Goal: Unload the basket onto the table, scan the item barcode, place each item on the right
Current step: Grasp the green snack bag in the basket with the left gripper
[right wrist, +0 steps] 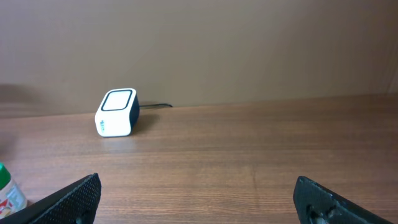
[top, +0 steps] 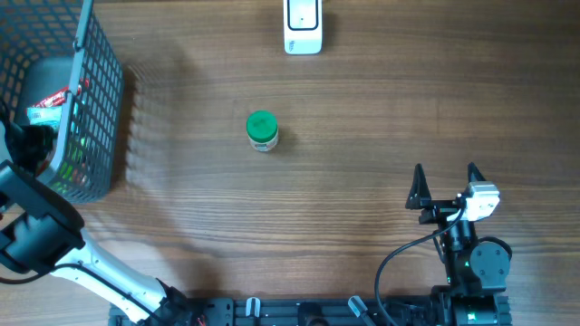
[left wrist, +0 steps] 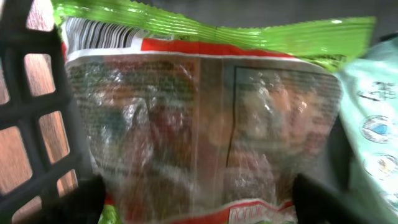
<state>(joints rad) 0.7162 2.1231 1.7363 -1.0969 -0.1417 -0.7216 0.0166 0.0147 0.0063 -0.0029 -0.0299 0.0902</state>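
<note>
Left tool (left wrist: pixel 199 190) sits inside the basket (top: pixel 101 86) at the left edge of the surface (top: pixel 362 118). Its fingers (left wrist: pixel 314 202) show dark at the lower corners of the wrist view, with a snack bag (left wrist: pixel 199 118) filling the gap between them. Cannot tell whether they press on it. Basket wall is close on the tool's left; a pale packet (left wrist: pixel 373 130) crowds its right.

Right tool (top: pixel 445 186) stands with jaws wide apart and nothing between them, high over bare wood at the right, about mid-depth, with open room all round.

Wrist view only: the bag is clear crinkled film with a green top seam and a red band, and its barcode (left wrist: pixel 99 34) is at the upper left corner. The overhead camera shows just a scrap of packaging through the mesh.

Overhead only: the basket is grey plastic lattice with slanted walls. The scanner (top: pixel 303 25), a white rounded block, is at the far edge. A small bottle (top: pixel 262 129) with a green cap stands upright mid-surface, well apart from both tools.
</note>
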